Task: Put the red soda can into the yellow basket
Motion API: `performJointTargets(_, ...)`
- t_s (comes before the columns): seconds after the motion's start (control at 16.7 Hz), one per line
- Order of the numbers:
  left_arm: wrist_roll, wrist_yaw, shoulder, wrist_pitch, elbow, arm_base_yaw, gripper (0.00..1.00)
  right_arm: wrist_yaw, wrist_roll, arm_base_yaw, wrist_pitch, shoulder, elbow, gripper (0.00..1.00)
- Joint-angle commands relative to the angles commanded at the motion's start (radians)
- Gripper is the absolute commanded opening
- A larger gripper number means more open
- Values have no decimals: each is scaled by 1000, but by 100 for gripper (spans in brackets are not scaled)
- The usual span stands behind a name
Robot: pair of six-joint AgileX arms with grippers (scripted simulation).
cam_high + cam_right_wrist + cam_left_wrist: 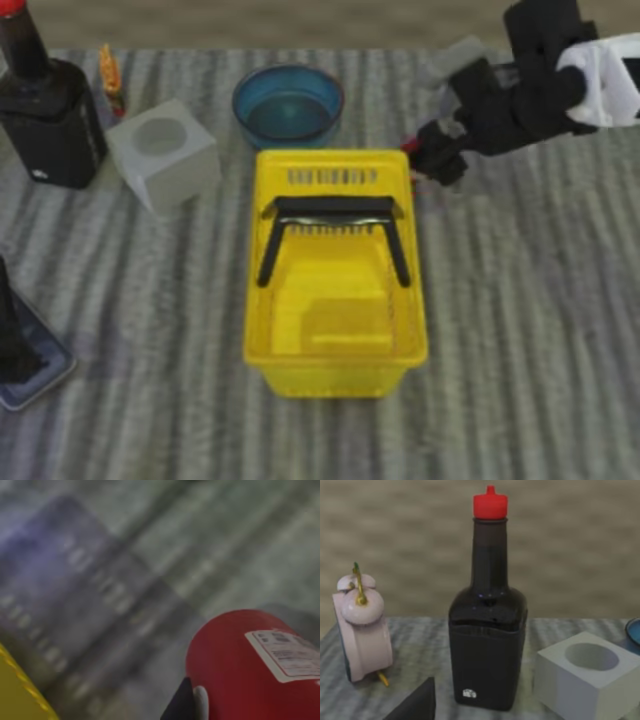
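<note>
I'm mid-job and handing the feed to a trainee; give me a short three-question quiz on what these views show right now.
1. True or false: the red soda can already lies inside the yellow basket.
2. Which gripper is at the can? A) the left gripper B) the right gripper C) neither
3. Fill in: the round thing just behind the basket, at the table's far side, is a blue ____.

Key
1. False. The basket holds no can; the can sits at the right gripper, beside the basket's far right corner.
2. B. The left arm is parked at the table's left edge.
3. Bowl.
</note>
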Motion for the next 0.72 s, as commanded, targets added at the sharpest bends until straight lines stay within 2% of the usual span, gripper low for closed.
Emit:
performJointTargets(0.42,0,0,0,0,0,0,100,-402,218,37,707,-53,-186,0)
performJointTargets(0.6,0,0,0,0,0,0,100,-541,287,49,941,-91,-247,0)
performJointTargets(0.72,0,0,0,0,0,0,100,-609,318,54,1050,-117,-275,0)
